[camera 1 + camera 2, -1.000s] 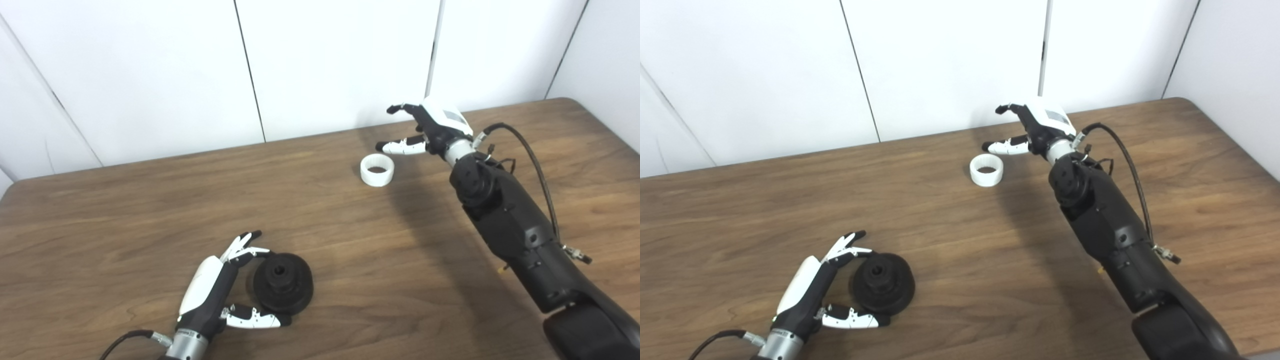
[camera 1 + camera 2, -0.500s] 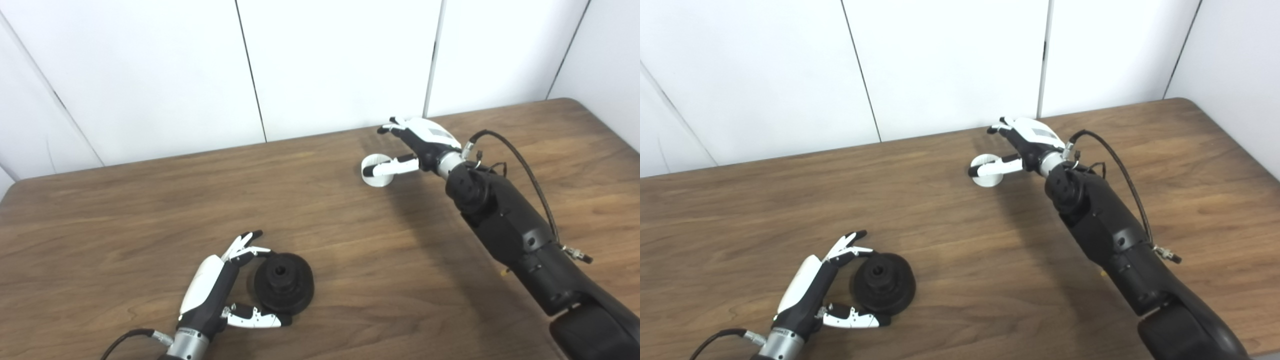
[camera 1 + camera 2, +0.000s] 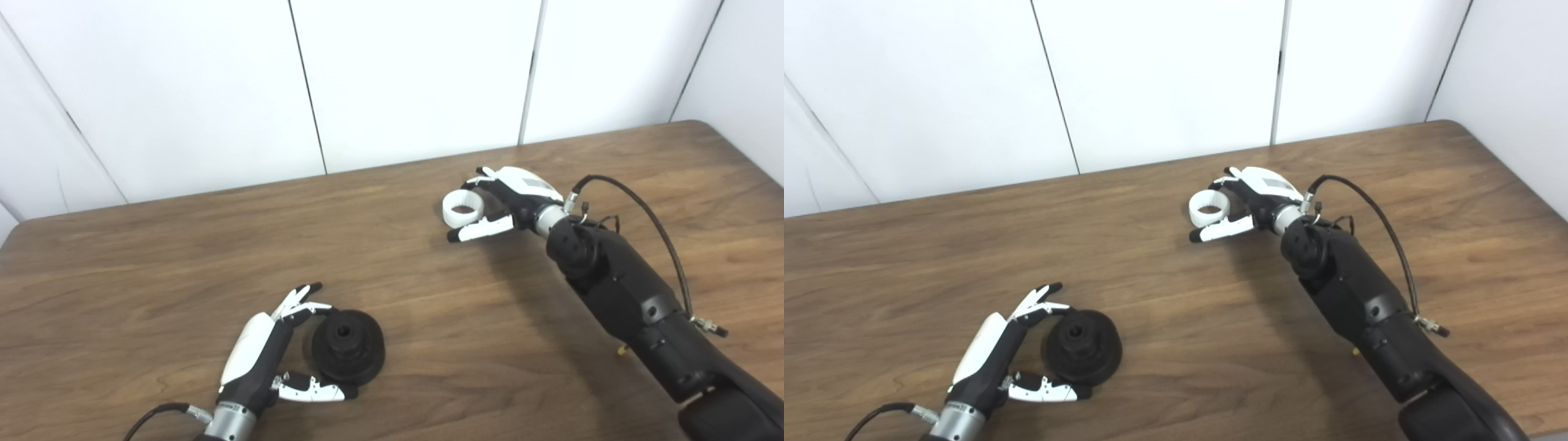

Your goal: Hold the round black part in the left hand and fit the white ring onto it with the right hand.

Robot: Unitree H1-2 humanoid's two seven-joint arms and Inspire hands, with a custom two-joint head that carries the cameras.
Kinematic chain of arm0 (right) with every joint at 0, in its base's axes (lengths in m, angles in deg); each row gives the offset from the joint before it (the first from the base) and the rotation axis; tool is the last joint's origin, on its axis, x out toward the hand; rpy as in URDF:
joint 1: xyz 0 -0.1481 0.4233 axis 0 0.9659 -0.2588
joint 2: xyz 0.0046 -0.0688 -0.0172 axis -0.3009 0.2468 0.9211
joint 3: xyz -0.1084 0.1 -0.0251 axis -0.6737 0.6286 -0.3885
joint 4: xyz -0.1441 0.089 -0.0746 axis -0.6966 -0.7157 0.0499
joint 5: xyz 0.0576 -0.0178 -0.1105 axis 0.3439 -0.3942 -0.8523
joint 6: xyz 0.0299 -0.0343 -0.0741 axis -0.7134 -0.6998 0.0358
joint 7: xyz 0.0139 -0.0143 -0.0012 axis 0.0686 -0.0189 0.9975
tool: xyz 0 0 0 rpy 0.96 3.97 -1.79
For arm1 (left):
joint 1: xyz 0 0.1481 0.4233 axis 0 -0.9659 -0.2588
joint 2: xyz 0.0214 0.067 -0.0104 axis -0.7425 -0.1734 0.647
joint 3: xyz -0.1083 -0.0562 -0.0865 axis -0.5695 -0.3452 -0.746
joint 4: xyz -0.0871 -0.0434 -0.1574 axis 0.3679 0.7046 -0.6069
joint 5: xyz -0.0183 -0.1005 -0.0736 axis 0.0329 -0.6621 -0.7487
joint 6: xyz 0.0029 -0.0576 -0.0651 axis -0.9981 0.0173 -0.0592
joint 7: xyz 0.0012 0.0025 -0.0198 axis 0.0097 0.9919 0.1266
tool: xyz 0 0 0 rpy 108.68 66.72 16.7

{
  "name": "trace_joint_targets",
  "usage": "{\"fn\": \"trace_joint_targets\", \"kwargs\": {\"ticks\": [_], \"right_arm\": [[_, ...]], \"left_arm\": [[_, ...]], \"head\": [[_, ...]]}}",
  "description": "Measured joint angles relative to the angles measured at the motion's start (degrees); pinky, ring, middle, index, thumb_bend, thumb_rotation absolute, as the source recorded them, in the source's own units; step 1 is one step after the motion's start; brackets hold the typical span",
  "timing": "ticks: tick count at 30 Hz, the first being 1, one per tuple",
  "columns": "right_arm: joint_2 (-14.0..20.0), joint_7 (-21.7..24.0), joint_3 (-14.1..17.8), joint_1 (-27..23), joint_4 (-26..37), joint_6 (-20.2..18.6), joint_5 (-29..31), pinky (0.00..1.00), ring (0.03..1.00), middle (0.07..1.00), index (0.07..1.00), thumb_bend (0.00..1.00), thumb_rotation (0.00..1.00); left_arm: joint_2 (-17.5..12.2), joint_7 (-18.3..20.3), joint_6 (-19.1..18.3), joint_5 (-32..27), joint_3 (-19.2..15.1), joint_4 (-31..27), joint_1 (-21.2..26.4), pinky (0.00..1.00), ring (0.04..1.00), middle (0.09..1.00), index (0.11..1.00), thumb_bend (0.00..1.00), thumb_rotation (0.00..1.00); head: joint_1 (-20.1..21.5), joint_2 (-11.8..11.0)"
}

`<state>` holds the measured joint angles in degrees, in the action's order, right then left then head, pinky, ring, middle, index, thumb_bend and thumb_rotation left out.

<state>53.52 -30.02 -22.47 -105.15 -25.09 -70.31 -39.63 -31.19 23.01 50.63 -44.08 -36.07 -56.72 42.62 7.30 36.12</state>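
At lower left the left hand (image 3: 260, 358) is cupping the round black part (image 3: 347, 346) with parted fingers, its wrist cut off by the bottom edge. Farther back, right of centre, the right hand (image 3: 511, 199) is bracketing the white ring (image 3: 463, 209) on the table (image 3: 184, 257); whether it is gripping is unclear.

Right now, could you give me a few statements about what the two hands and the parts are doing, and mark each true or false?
1. The white ring already sits on the round black part. False: they lie far apart on the table.
2. The right hand is at the ring. True.
3. The left hand has lifted the black part high. False: it rests on the table, between that hand's fingers and thumb.
4. The black part has a hole at its centre. True.
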Motion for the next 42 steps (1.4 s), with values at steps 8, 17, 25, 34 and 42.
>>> {"fn": "trace_joint_targets", "kwargs": {"ticks": [8, 17, 25, 34, 42], "right_arm": [[-0.44, -0.97, -0.11, 0.23, -1.59, 0.12, -0.50, 0.96, 1.000, 1.000, 0.828, 0.96, 0.55], [-1.54, -5.18, 0.00, 0.20, -4.01, 0.89, -0.81, 0.94, 0.992, 0.983, 0.783, 0.89, 0.47], [-3.91, -12.40, 1.87, 0.25, -7.72, 3.72, 0.41, 0.94, 0.965, 0.941, 0.709, 0.83, 0.37], [-4.76, -16.45, 3.21, 0.82, -8.46, 4.54, 1.42, 0.93, 0.947, 0.924, 0.690, 0.79, 0.35], [-6.12, -20.22, 4.35, 1.58, -9.88, 5.18, 2.66, 0.92, 0.922, 0.901, 0.659, 0.74, 0.32]], "left_arm": [[0.00, -0.06, 0.35, 0.50, -0.06, 0.00, -0.04, 0.93, 0.977, 0.953, 0.601, 0.88, 0.18], [0.00, -0.05, 0.40, 0.82, -0.18, -0.13, -0.20, 0.94, 0.978, 0.953, 0.602, 0.88, 0.19], [0.01, -0.04, 0.35, 0.82, -0.48, -0.39, -0.54, 0.92, 0.981, 0.955, 0.603, 0.88, 0.19], [0.15, 0.08, -0.56, 1.24, -0.51, -1.07, -0.72, 0.94, 0.982, 0.953, 0.603, 0.88, 0.18], [0.31, 0.25, -0.99, 1.12, -0.47, -1.40, -1.16, 0.95, 0.986, 0.957, 0.603, 0.88, 0.17]], "head": [[-0.26, 0.00], [-0.79, 0.18], [-0.70, 0.53], [-1.23, 0.88], [-1.41, 0.97]]}}
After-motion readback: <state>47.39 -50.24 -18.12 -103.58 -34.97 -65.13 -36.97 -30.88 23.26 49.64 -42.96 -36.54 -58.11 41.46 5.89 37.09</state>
